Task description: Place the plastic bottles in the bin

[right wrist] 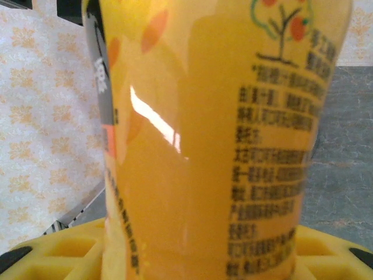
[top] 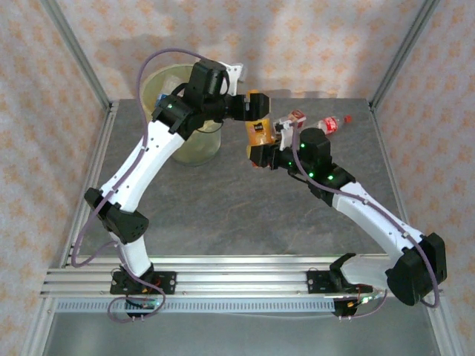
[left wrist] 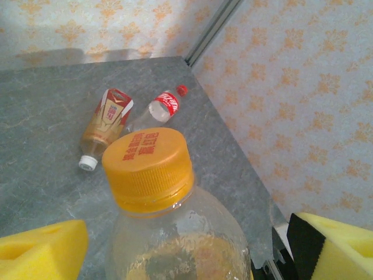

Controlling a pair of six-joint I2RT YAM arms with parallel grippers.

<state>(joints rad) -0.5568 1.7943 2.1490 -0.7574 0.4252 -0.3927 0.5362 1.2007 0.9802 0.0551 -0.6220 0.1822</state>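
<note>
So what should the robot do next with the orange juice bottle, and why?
Probably close the left gripper on the orange-filled plastic bottle with the orange cap. Its yellow pads stand open either side of it, the right gripper seems to grip it lower down, and the round bag-lined bin sits on the left arm's side.

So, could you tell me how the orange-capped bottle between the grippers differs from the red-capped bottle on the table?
The orange-capped bottle holds orange drink; the red-capped bottle looks clear. The orange-capped one stands upright in the right gripper; the red-capped one lies on its side on the table. Both are capped plastic bottles.
</note>
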